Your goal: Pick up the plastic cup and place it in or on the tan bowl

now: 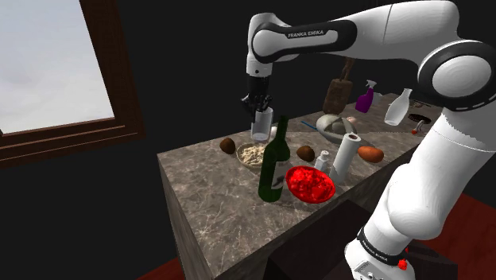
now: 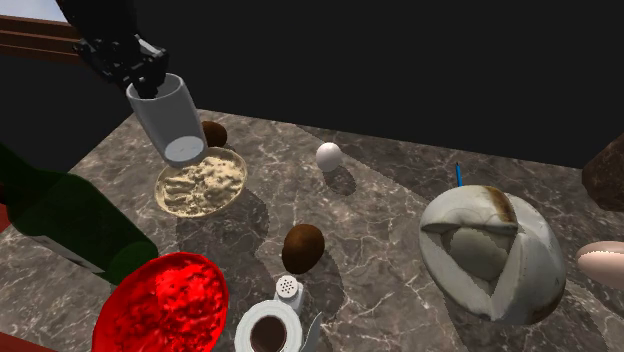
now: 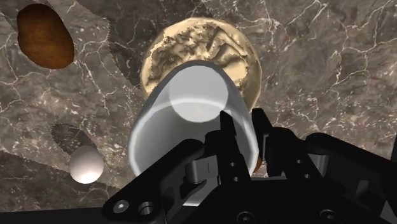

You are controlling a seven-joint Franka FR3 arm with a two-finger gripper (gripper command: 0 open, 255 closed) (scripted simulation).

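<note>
Plainly the gripper [image 2: 148,82] pinches the cup [image 2: 172,122] by its rim, one finger inside the wall and one outside. The cup hangs in the air just above the bowl [image 2: 200,183], apart from it, with its mouth up at the gripper and its base down. In the second exterior view its long axis leans a little, the base toward that view's right. In the wrist view the cup hides the bowl's part nearest the gripper. In the shoulder view the bottle [image 1: 274,163] overlaps the bowl's edge.
</note>
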